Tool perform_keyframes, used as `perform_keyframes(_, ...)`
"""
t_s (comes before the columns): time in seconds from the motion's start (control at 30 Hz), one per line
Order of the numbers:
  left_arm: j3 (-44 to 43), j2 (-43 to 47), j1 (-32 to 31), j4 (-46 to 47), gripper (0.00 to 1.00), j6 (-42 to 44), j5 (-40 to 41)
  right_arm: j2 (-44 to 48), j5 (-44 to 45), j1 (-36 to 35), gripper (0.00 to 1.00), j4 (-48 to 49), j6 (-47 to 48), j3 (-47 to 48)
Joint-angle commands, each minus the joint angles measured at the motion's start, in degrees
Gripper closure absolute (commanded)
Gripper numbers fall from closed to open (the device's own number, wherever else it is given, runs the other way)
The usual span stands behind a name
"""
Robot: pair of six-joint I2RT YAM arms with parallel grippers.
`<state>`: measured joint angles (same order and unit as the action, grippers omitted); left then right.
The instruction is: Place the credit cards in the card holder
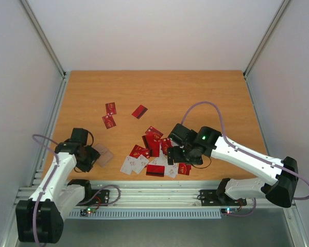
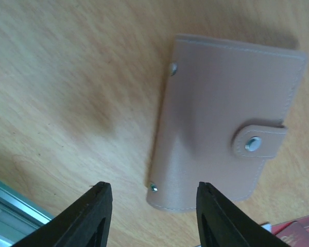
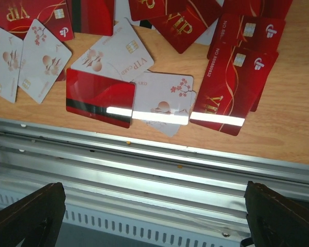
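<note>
Credit cards (image 1: 154,152) lay mostly in a loose, overlapping heap near the front middle of the wooden table (image 1: 195,98), some showing glossy red faces and some white ones. Three more red cards (image 1: 110,108) sat well apart from the heap, farther back and to the left. The tan card holder (image 1: 104,156) lay flat at the front left, apart from the heap, closed with its snap tab (image 2: 253,144) fastened over one edge. The left gripper (image 2: 153,198) hovered over the holder's near corner with its black fingers (image 2: 95,216) partly spread. One finger overlapped the holder's edge in the wrist view, and nothing was pinched between them. The right gripper (image 3: 153,188) hung over the right part of the card heap, its jaws spread wide and holding nothing. Just beyond the aluminium rail a red card with a black magnetic stripe (image 3: 100,103), a white blossom-printed card (image 3: 162,100) and a red VIP card (image 3: 226,98) lay side by side, close to the table's edge, their edges overlapping.
</note>
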<state>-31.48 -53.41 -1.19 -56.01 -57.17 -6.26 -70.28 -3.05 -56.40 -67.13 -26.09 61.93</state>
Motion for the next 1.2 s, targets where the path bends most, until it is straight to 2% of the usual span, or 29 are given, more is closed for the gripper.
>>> perform_keyframes(0.0,3.9,3.2,0.3,0.9,0.54,-6.6,0.2,-0.8,-1.6,2.9,0.04,-3.2,6.5,2.0)
perform_keyframes(0.2,9.7,3.2,0.3,8.1,0.57,-9.4,-1.9,-3.7,-3.7,7.0,0.05,-1.5,9.5,3.2)
perform_keyframes(0.33,10.2,2.6,0.3,12.2,0.57,-9.1,-3.5,-6.6,-3.9,8.2,0.05,-2.1,11.5,6.6)
perform_keyframes(0.57,2.3,8.1,0.3,-0.6,0.56,-5.4,-1.2,-12.0,-4.1,9.4,0.05,-1.3,12.2,10.9)
perform_keyframes(0.67,1.3,10.3,0.3,-0.5,0.55,-5.0,-1.4,-13.4,-4.1,9.5,0.05,-0.2,11.5,11.4)
perform_keyframes(0.8,1.8,6.9,0.4,3.5,0.5,-3.8,-2.5,-14.3,-4.2,9.6,0.06,1.5,10.5,11.4)
perform_keyframes(1.03,3.4,-0.2,0.4,10.8,0.51,-3.1,-4.4,-15.5,-4.6,11.4,0.06,1.5,12.0,12.9)
perform_keyframes(1.17,5.0,-2.5,0.4,11.8,0.53,-3.5,-4.0,-16.6,-5.7,13.3,0.06,1.1,14.1,14.2)
